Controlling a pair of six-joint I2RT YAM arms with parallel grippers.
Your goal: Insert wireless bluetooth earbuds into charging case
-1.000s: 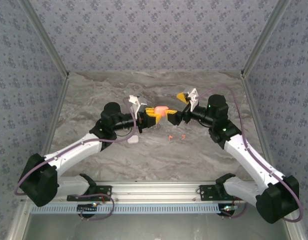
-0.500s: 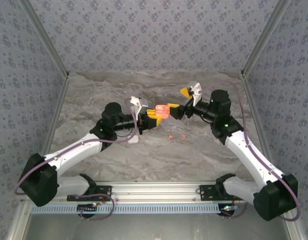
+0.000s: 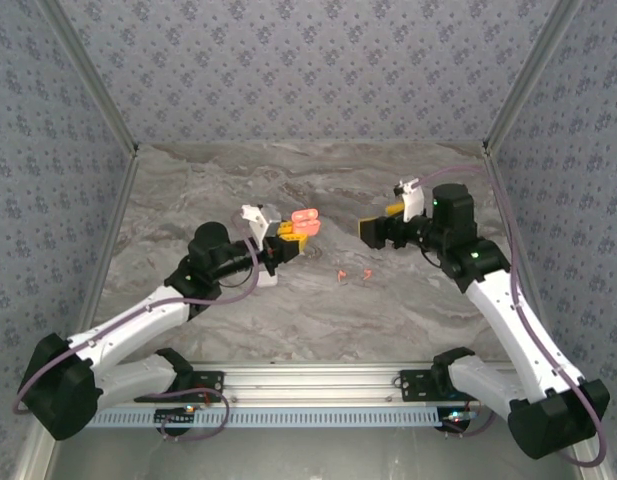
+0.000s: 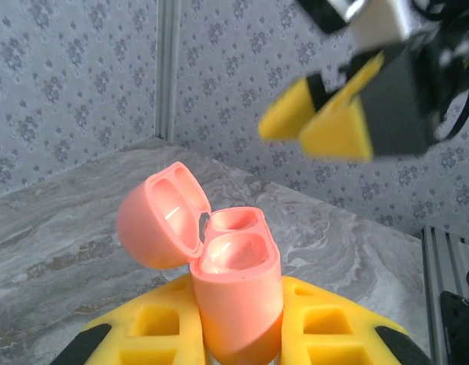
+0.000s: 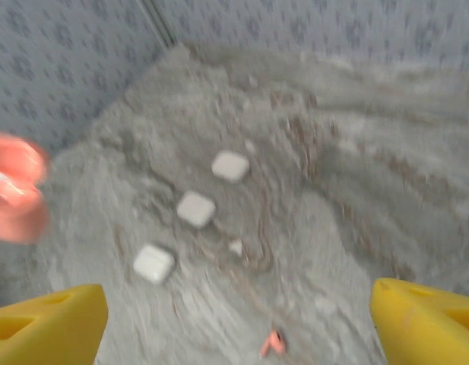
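My left gripper [image 3: 288, 232] is shut on a coral charging case [image 3: 305, 220], held above the table. In the left wrist view the case [image 4: 238, 293] stands upright between the yellow fingers [image 4: 143, 327], with its lid [image 4: 160, 220] swung open to the left and both wells empty. My right gripper [image 3: 373, 232] hangs open to the right of the case, apart from it, with nothing between its fingers [image 5: 48, 319]. Two coral earbuds [image 3: 341, 275] [image 3: 368, 274] lie on the table below the gap. One coral earbud [image 5: 274, 344] shows blurred in the right wrist view.
Three white cases [image 5: 230, 166] [image 5: 196, 208] [image 5: 153, 263] lie in a diagonal row on the marble table, with a small white piece [image 5: 236, 247] beside them. One white case [image 3: 269, 280] lies under the left forearm. Patterned walls enclose the table on three sides.
The left arm has drawn back to the left with the coral case. The right gripper has pulled away to the right and turned, so the gap between the two has widened.
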